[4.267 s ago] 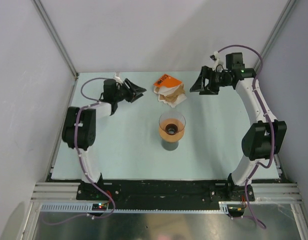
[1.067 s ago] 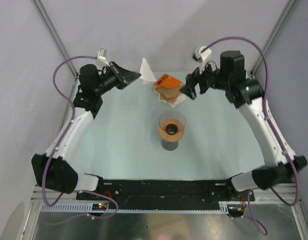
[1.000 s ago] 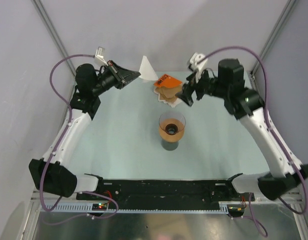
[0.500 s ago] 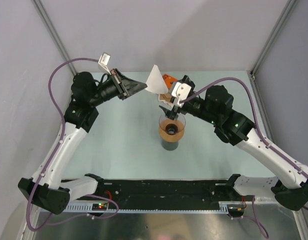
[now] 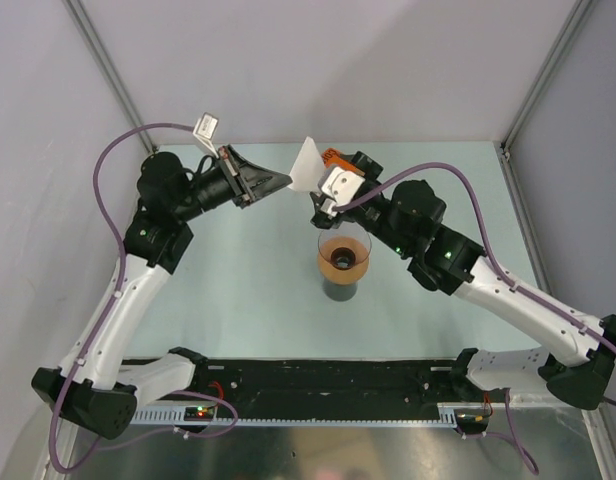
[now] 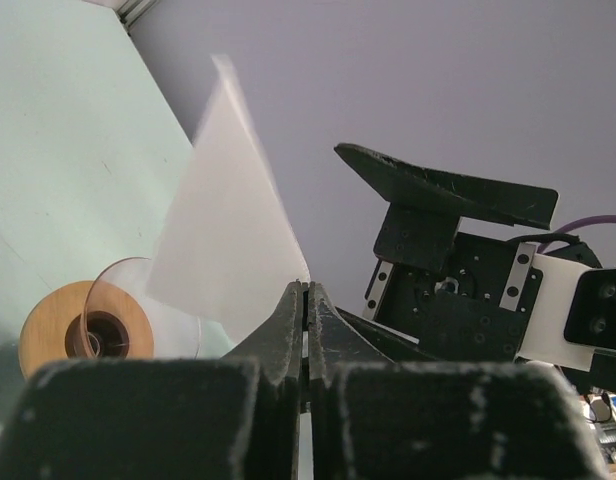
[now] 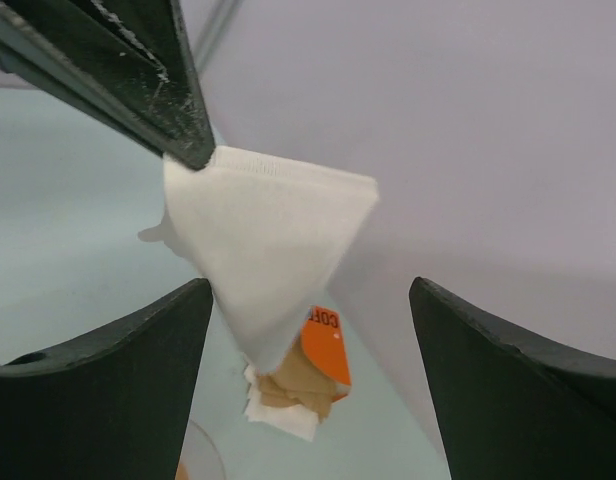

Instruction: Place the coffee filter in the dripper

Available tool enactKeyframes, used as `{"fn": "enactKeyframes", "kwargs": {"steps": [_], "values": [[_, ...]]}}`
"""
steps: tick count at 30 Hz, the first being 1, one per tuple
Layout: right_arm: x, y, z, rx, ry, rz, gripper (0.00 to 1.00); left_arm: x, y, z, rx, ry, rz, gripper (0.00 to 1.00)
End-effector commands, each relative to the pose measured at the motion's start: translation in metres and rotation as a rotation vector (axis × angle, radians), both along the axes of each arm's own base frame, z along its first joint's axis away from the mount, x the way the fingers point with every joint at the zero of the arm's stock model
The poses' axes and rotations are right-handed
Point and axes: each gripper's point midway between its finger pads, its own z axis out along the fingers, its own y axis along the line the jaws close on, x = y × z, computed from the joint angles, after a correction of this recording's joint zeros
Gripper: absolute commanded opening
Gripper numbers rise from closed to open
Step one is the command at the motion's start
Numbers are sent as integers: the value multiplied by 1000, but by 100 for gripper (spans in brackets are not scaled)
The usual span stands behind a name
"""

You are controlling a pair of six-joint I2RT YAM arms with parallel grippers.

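Note:
The coffee filter point(image 5: 306, 166), a flat white paper cone, hangs in the air above the back of the table. My left gripper point(image 5: 286, 181) is shut on one upper corner of it point(image 6: 228, 230). My right gripper point(image 5: 317, 202) faces it from the right and stands open. In the right wrist view the filter point(image 7: 268, 235) points down, its tip just inside the right gripper point(image 7: 310, 290), close to the left finger. The dripper point(image 5: 344, 250), a clear funnel, sits on a tan ring point(image 6: 83, 335) atop a dark cup point(image 5: 340, 291), below and in front of both grippers.
An orange pack point(image 5: 333, 156) with brown papers point(image 7: 298, 385) and white sheets lies on the table behind the dripper, partly hidden by the right arm. Grey walls and metal frame posts close the back and sides.
The left gripper has lifted the filter from the pile and brought it toward the middle. The right arm has swung left and forward until its open fingers face the filter.

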Motion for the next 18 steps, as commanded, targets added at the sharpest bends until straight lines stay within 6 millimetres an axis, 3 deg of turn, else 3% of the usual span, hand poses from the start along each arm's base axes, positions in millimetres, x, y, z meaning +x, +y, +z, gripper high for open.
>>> {"fn": "enactKeyframes", "kwargs": {"steps": [1, 8, 18], "values": [[7, -1, 23, 61, -84, -61, 87, -15, 3, 18, -29, -41, -17, 0], [-5, 1, 13, 16, -110, -3, 93, -6, 5, 22, -57, -5, 2, 0], [7, -1, 6, -23, -173, -64, 90, -2, 3, 21, -99, 51, -8, 0]]}}
